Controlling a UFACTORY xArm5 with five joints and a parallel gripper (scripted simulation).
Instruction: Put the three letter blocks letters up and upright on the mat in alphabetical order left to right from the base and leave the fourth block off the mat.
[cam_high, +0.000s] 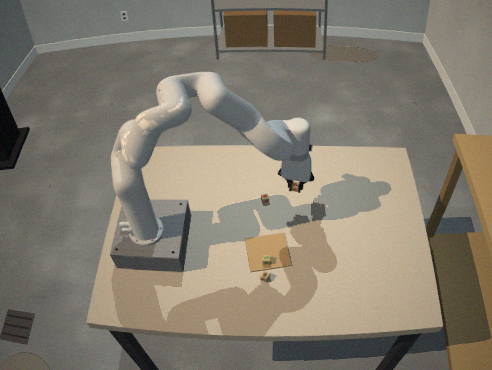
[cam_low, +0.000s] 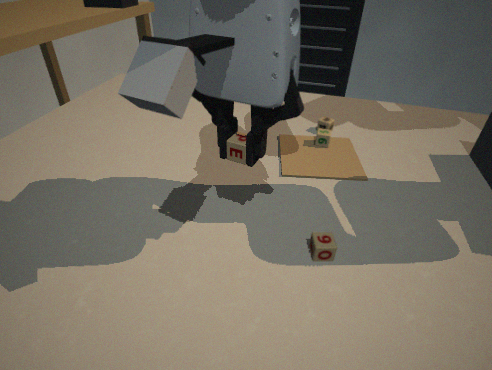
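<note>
My gripper (cam_low: 239,145) is shut on a cream block with a red E on its side (cam_low: 237,148); the block hangs above the table. It also shows in the top view (cam_high: 296,186), held up over the far middle of the table. A tan mat (cam_high: 268,251) lies on the table; it also shows in the exterior view (cam_low: 320,157). A block with green marks (cam_high: 268,259) sits on the mat near its edge (cam_low: 322,139). Another block (cam_high: 265,276) (cam_low: 325,122) lies just off the mat. A block with red marks (cam_high: 265,199) (cam_low: 323,246) lies alone on the table.
The arm's grey base (cam_high: 150,242) stands at the table's left. A wooden side table (cam_high: 472,240) stands to the right. A shelf with boxes (cam_high: 270,27) is at the back wall.
</note>
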